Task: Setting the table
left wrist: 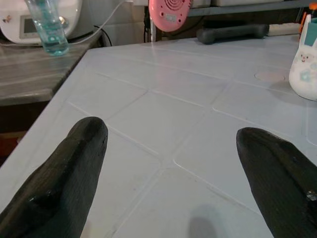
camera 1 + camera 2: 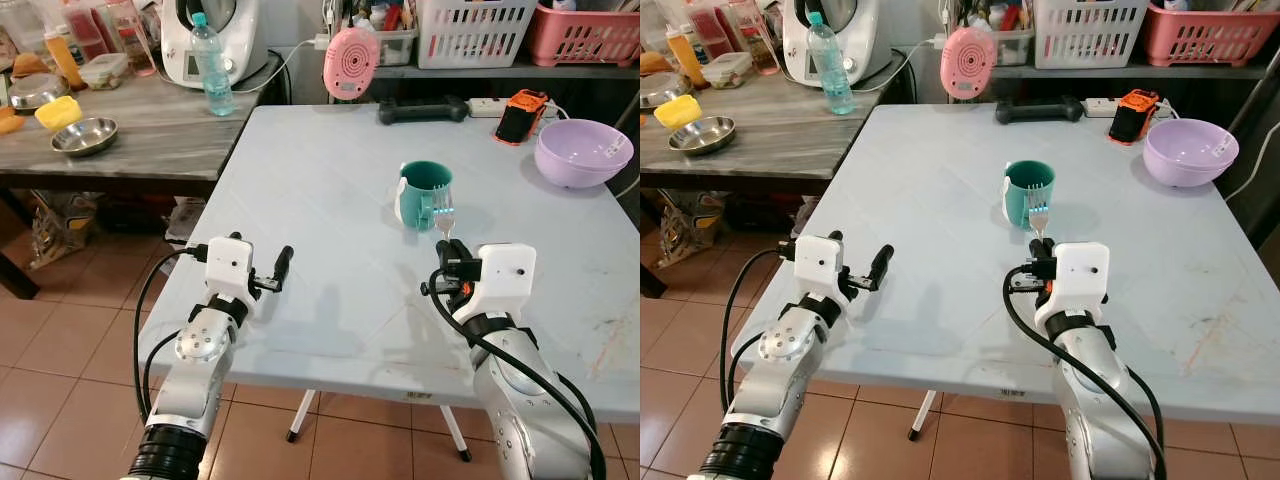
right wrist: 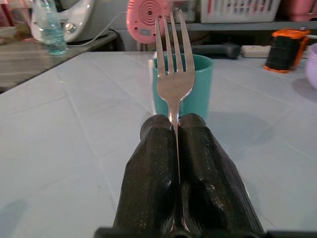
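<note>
In the eye views the right gripper (image 2: 447, 252) holds a fork (image 2: 445, 215) above the table (image 2: 330, 180), tines just before the cup (image 2: 425, 193), perhaps not touching. The left wrist view shows the left gripper (image 1: 173, 173) spread wide over the table. In the right wrist view both fingers (image 3: 153, 173) press on the fork handle.

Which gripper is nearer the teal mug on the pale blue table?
Right. The right gripper, holding a metal fork, sits just in front of the teal mug. The left gripper hovers open, well off to the mug's left.
</note>
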`<state>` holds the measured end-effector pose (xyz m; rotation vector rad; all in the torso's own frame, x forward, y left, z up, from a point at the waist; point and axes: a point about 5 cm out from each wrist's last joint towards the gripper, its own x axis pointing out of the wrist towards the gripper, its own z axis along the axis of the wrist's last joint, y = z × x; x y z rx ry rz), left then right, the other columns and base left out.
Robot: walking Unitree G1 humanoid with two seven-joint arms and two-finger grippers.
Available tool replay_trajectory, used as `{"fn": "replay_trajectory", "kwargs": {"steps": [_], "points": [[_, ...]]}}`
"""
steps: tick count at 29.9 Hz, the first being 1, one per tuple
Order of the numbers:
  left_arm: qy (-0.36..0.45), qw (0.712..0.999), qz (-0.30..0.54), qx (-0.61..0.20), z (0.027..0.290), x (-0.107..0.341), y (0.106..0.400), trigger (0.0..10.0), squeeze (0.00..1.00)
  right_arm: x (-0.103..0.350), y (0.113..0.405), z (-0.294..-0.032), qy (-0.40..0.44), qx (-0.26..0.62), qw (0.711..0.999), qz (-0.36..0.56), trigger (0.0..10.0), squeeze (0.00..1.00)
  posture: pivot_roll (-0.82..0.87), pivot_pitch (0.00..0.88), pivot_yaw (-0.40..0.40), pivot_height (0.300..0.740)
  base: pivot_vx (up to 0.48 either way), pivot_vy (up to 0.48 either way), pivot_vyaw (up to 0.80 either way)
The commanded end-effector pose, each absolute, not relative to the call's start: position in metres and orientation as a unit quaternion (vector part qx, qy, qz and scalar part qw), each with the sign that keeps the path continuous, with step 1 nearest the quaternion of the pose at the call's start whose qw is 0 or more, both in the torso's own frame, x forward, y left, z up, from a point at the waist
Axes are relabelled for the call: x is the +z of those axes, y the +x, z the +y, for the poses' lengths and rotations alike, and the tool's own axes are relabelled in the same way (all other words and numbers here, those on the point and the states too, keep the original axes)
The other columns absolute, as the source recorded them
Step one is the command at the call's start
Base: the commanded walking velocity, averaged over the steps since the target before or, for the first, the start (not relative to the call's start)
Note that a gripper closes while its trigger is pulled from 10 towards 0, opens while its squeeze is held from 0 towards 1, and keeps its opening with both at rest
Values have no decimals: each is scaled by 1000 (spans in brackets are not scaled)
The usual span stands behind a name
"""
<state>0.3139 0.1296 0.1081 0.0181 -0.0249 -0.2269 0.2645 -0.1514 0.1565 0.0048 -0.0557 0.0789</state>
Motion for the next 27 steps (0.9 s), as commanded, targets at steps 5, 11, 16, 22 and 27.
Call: {"fn": "replay_trajectory", "kwargs": {"steps": [5,11,16,22,27], "points": [[7,995,-14,-103,131,107,316,10000,0,155,264,-152,4,39,999,-31,10000,0,-190,0,65,740,0,0,0],[8,995,-15,-103,130,106,315,10000,0,154,263,-151,4,44,999,-31,10000,0,-191,0,63,740,0,0,0],[8,994,-15,-104,130,105,315,10000,0,153,263,-150,5,45,999,-29,10000,0,-190,0,63,740,0,257,0],[8,994,-14,-107,130,104,316,10000,0,153,263,-149,6,45,998,-31,10000,0,-193,0,65,740,0,341,0],[9,994,-13,-110,129,103,316,10000,0,154,263,-150,5,42,999,-32,10000,0,-197,0,69,740,0,372,0]]}}
